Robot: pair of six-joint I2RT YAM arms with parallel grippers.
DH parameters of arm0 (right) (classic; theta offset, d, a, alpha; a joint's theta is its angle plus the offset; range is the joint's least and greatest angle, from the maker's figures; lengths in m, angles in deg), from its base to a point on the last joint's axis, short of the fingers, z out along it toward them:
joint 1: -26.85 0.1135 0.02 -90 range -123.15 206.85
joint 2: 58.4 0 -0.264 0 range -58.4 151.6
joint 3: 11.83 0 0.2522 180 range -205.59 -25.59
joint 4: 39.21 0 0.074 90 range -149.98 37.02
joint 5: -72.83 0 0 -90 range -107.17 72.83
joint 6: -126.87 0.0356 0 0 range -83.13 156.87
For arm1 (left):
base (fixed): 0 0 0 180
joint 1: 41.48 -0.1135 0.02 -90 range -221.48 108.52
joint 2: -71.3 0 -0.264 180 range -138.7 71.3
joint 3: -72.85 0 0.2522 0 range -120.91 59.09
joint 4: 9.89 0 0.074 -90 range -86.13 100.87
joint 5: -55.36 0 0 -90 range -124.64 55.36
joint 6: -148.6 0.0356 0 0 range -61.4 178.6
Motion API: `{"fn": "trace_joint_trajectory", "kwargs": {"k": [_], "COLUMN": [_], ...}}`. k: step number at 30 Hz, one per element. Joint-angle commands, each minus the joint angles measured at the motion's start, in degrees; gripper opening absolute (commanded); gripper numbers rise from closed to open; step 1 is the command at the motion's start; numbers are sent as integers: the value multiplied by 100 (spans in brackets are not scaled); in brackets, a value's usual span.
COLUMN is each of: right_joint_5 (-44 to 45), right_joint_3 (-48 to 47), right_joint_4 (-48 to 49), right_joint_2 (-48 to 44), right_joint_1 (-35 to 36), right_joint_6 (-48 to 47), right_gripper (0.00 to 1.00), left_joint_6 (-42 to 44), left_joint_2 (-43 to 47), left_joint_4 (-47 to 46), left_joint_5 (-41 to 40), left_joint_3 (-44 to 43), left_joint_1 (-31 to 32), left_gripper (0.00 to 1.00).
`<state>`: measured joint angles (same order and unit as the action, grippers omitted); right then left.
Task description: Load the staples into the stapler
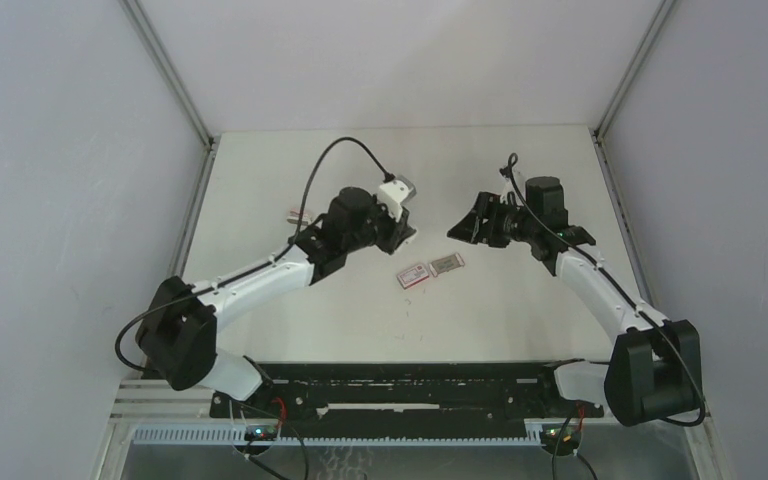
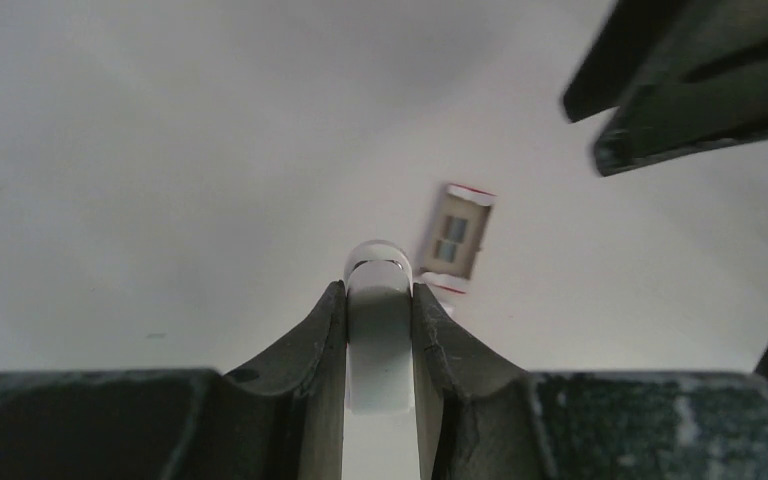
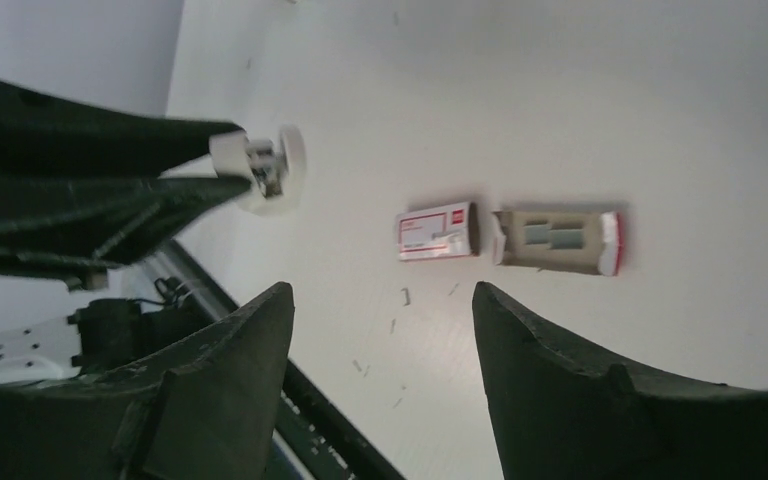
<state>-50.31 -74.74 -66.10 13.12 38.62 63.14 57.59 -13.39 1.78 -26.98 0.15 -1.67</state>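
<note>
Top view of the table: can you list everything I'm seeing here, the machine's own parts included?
table: one, white, under everything.
sleeve: one, red-and-white, mid-table.
tray: one, grey, slid out, beside the sleeve.
staples: two strips as far as shown, silvery-grey, in the tray.
loose bits: several, grey, scattered near the sleeve.
small item: one, red-and-white, near the table's left edge; too small to identify.
stapler: one, white, clamped in the left tool.
left tool: one, black, shut on the stapler.
right tool: one, black, open, above the table.
</note>
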Motion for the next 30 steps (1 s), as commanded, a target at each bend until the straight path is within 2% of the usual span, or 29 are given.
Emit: {"fn": "trace_joint_trajectory", "kwargs": {"k": [1,13,30], "right_joint_5": [-1038,-1117,-1097], "right_joint_3": [-301,-306,-311], "right_joint_4": [14,109,301], "right_joint_2": [108,382,600], "right_joint_1": [48,464,482], "right_joint_6": [379,524,592], "right_gripper": [64,41,28], "left_joint_6": [373,290,172], "left_joint_2": [304,479,709], "left_joint_4": [-601,-786,-679], "left_joint_5": [50,92,309], "left_joint_3": [401,531,539], "left_joint_1": [441,863,1110], "left_gripper": [0,0,0]}}
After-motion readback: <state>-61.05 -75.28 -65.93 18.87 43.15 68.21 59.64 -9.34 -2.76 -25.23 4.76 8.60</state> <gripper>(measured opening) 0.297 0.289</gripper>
